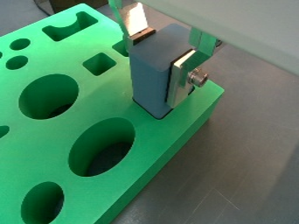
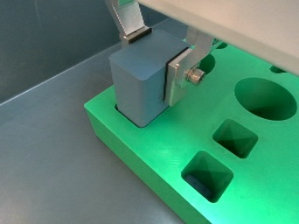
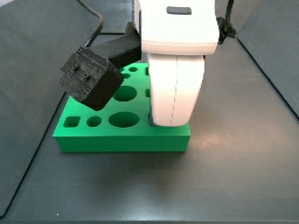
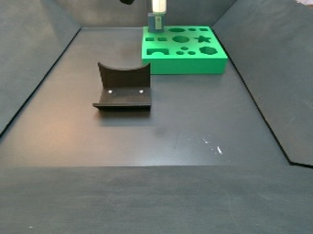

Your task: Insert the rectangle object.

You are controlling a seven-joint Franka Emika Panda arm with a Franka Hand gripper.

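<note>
Blue-grey, flat-sided and smooth: you have one rectangle object [image 1: 155,80], and it stands upright, long axis vertical, its lower end in a cutout at the corner of the green shape board [image 1: 187,131]. In both wrist views the bar sits between the two silver finger plates; one plate with a round screw head [image 2: 177,75] lies flat against one broad face, and the second finger [image 2: 126,19] shows above the bar on the opposite side. The gripper [image 1: 158,45] is clamped on the bar, grasping it near its upper part. The bar's foot is inside a cutout, not only resting on the board's top surface; in a wrist view [image 2: 145,83] its base appears right at the board's corner edge.

Working outward from the fingers: one board, with several openings. Just beside the bar you can count two large round holes [image 1: 103,147] and a third partly cut off, plus a small square hole [image 1: 100,63] and an arch-shaped one [image 1: 73,26]. On the side away from these, two square holes [image 2: 233,137] and one round hole [image 2: 267,96] show.

In a side view the white arm body [image 3: 177,61] hides the bar, with the black speckled camera block [image 3: 91,73] beside it. In a side view from farther off, the gripper [image 4: 158,18] hangs over the board's [image 4: 184,62] corner, and one dark fixture [image 4: 123,88] stands well apart on the grey floor [image 4: 159,146].
</note>
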